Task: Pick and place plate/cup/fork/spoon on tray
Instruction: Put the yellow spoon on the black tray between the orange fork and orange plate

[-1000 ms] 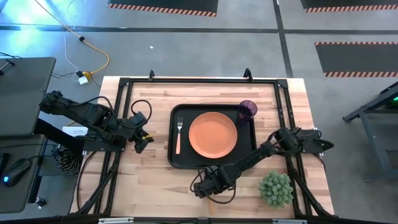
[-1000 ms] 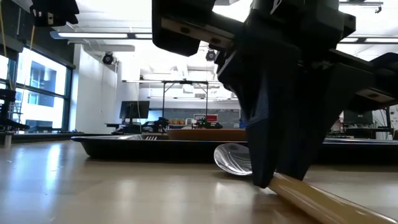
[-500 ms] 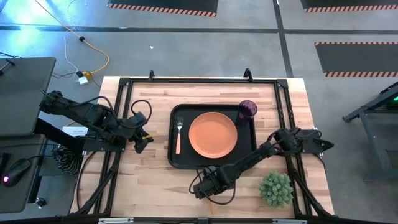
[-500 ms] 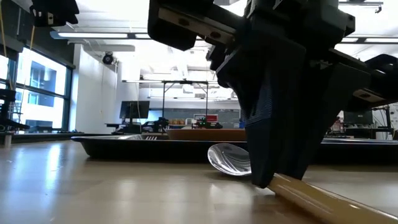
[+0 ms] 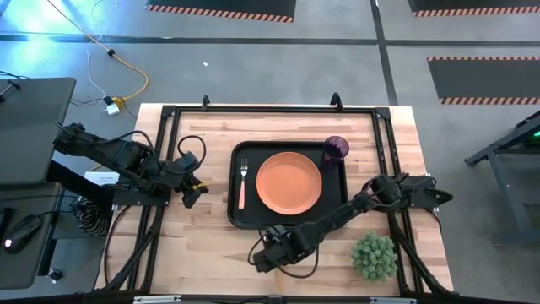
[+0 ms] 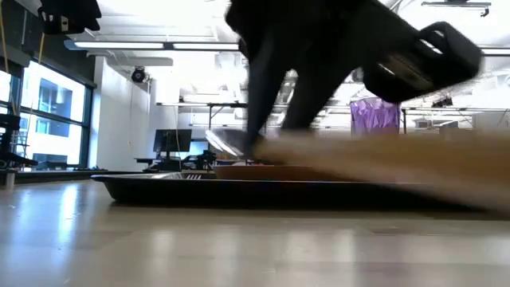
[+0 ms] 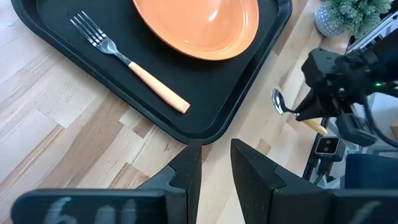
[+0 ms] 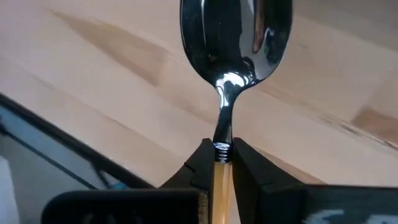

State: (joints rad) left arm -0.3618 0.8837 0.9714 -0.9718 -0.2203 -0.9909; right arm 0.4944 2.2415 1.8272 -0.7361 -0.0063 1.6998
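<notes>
The black tray [image 5: 237, 215] lies mid-table with the orange plate [image 5: 288, 181], the fork [image 5: 243, 181] at the plate's left and the purple cup [image 5: 336, 149] in its far right corner. My right gripper [image 5: 260, 256] is between the tray's near rim and the table's near edge, shut on the spoon [image 8: 235, 37], whose silver bowl [image 7: 278, 102] sticks out past the fingertips. My left gripper [image 7: 214, 155] waits left of the tray, its fingers a little apart and empty. My right gripper pinches the spoon's orange handle [image 8: 219, 167] between its two fingers, right where the handle meets the metal neck. The bowl [image 6: 227, 143] reaches out beyond the fingertips. The spoon is lifted clear of the table, above the height of the tray's rim.
A small potted plant [image 5: 374, 256] stands near the table's near right corner, close to my right arm. Black frame rails [image 5: 160, 152] run along the table's left, far and right sides. Bare wood lies left of the tray and along the near edge.
My right gripper has risen and gone a little toward the table's left edge, still shut on the spoon. The spoon, which lay on the table with its bowl down, is now lifted clear, its bowl above the tray's rim.
</notes>
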